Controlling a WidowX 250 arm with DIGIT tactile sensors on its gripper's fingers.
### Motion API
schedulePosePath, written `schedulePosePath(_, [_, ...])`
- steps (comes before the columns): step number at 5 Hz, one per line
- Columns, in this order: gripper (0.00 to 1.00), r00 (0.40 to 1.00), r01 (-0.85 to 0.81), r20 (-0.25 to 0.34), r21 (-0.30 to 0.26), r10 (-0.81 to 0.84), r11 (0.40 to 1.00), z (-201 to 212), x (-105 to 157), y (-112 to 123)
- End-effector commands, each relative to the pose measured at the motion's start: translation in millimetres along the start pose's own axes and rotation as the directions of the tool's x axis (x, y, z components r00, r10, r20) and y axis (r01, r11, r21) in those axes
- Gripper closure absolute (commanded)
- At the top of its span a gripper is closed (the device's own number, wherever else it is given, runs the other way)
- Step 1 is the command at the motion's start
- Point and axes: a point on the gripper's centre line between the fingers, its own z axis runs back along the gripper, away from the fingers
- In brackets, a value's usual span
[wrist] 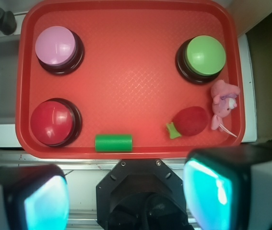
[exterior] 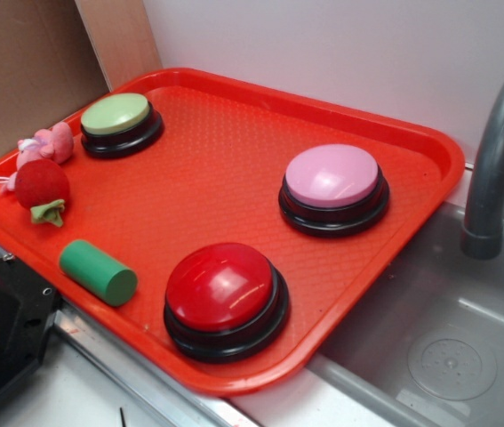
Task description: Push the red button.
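Gripper [wrist: 126, 199] hangs high above the tray's [wrist: 126, 86] near edge, fingers [wrist: 212, 191] spread wide; the red button [wrist: 53, 122] lies forward-left

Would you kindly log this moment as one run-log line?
target: red button unpressed, tray near corner | gripper: open, off tray, not touching | neighbours: green cylinder, pink button

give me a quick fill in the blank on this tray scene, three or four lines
1. All the buttons sit on an orange-red ____.
2. The button nearest the faucet has a ____ dome.
3. The green cylinder lies between the plush ball and the ____ button.
4. The fingers are spread wide and touch ____.

Missing words: tray; pink; red; nothing
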Motion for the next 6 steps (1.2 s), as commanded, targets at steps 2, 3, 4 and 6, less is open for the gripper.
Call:
schedulePosePath(2, [0.0,0.968,0.249,0.018,0.005,-0.249,0.969,-20.2,31.5,-50.4])
schedulePosePath(3, [0.0,0.89,0.455,0.029,-0.02,-0.455,0.89,-38.2,29.4,-92.9])
schedulePosePath(4, [0.0,0.842,0.54,0.019,-0.05,-0.54,0.84,-70.2,16.5,-108.0])
schedulePosePath(6, [0.0,0.789,0.609,0.0,-0.14,-0.615,0.781,-133.0,14.1,-115.3])
